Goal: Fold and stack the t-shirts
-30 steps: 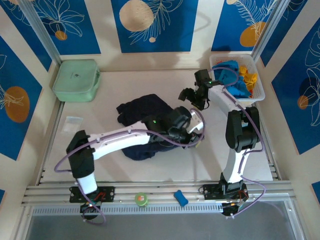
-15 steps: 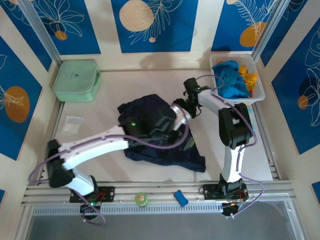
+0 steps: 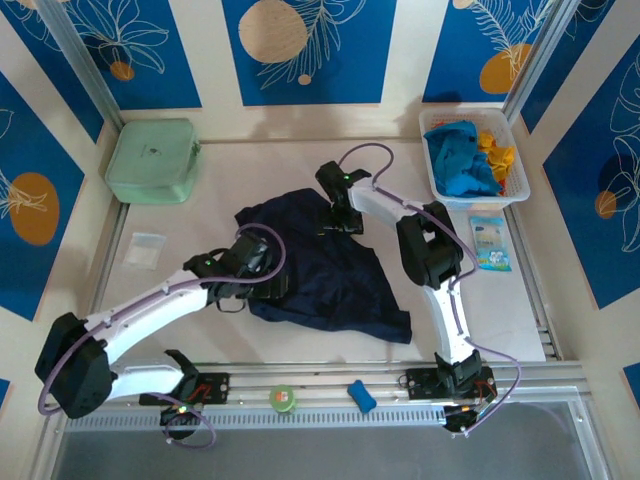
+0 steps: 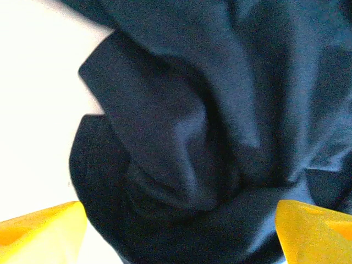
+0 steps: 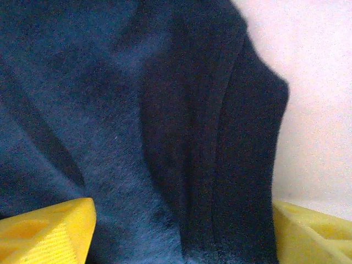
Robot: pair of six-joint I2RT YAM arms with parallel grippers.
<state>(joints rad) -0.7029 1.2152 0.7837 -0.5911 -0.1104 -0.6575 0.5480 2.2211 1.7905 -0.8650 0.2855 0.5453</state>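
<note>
The dark navy t-shirt (image 3: pixel 335 280) lies crumpled and partly spread in the middle of the table. My left gripper (image 3: pixel 264 268) hovers over its left part, open; the left wrist view has bunched navy folds (image 4: pixel 187 137) between the yellow fingertips (image 4: pixel 41 231). My right gripper (image 3: pixel 341 214) is at the shirt's far edge, also open, its yellow fingers (image 5: pixel 47 231) straddling a navy hem (image 5: pixel 242 165). The turquoise-blue t-shirt (image 3: pixel 458 160) and the orange-yellow one (image 3: pixel 497 155) sit bundled in the white mesh basket (image 3: pixel 515 192) at the back right.
A mint-green box (image 3: pixel 153 160) stands at the back left. A small clear bag (image 3: pixel 147 248) lies left of the shirt and a printed packet (image 3: pixel 488 243) right of the right arm. A green roll (image 3: pixel 284 399) and a blue item (image 3: pixel 361 396) rest on the front rail.
My left gripper let go of the navy shirt and swung back left over its left part. The right gripper came from the table left of the basket to the shirt's far edge. The shirt now lies spread toward the front right.
</note>
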